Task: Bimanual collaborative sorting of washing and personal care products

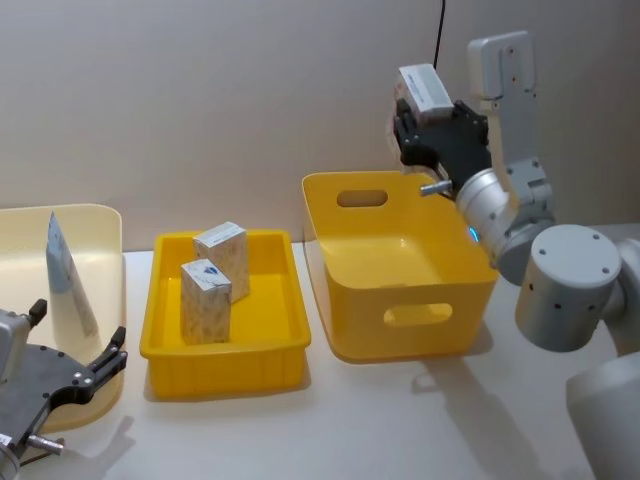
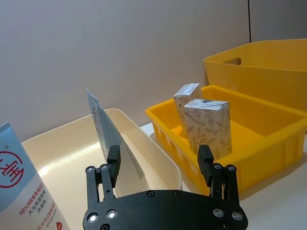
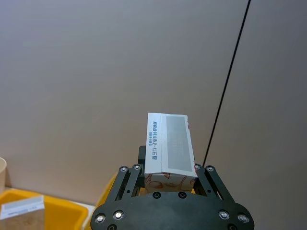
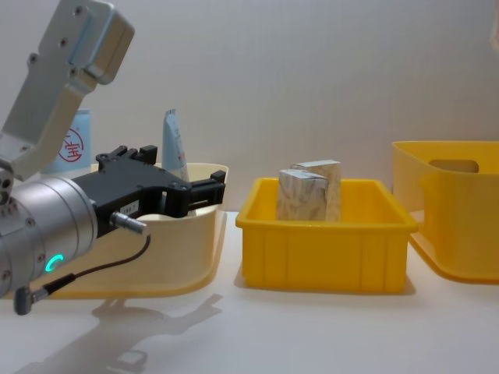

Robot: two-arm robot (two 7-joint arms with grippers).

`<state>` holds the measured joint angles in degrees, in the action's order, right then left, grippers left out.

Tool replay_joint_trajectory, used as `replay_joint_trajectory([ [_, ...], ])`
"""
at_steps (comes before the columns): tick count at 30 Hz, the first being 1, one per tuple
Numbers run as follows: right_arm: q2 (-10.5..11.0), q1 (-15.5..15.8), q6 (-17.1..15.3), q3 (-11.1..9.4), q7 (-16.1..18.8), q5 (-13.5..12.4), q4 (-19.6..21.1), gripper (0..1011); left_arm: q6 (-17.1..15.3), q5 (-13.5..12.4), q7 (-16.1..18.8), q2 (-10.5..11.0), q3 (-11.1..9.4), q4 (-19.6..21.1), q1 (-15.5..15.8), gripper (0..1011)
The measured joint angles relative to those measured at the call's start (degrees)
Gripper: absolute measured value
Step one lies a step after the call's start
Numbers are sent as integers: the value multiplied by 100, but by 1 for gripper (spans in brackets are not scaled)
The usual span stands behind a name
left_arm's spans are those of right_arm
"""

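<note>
My right gripper (image 1: 414, 112) is raised above the back rim of the deep yellow bin (image 1: 400, 300), shut on a white carton with red print (image 1: 424, 88), also seen end-on (image 3: 170, 147). Two marbled grey-beige cartons (image 1: 222, 255) (image 1: 205, 300) stand upright in the shallow yellow bin (image 1: 225, 355). A pale-blue squeeze tube (image 1: 62, 262) stands in the cream tray (image 1: 100, 225). A second tube with a round red logo (image 2: 24, 191) stands near it. My left gripper (image 1: 82, 368) hovers open over the tray's near edge, its fingers (image 2: 113, 163) empty.
The three containers sit side by side on the white table: cream tray at left, shallow bin (image 4: 323, 249) in the middle, deep bin (image 4: 460, 210) at right. A bare wall runs close behind them. A black cable (image 3: 225, 91) hangs down the wall.
</note>
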<state>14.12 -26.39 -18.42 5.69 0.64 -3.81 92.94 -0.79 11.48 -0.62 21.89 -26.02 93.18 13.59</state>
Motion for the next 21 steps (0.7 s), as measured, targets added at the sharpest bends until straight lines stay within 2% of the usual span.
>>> replay_joint_trajectory([
  [5, 29, -89, -105, -55, 73, 0, -364, 406, 0, 0, 0, 0, 0, 0, 0, 1002],
  [13, -6, -272, -203, -35, 184, 0, -954, 406, 0, 0, 0, 0, 0, 0, 0, 1002],
  [21, -170, -626, -284, 116, 330, 31, -1925, 406, 0, 0, 0, 0, 0, 0, 0, 1002],
])
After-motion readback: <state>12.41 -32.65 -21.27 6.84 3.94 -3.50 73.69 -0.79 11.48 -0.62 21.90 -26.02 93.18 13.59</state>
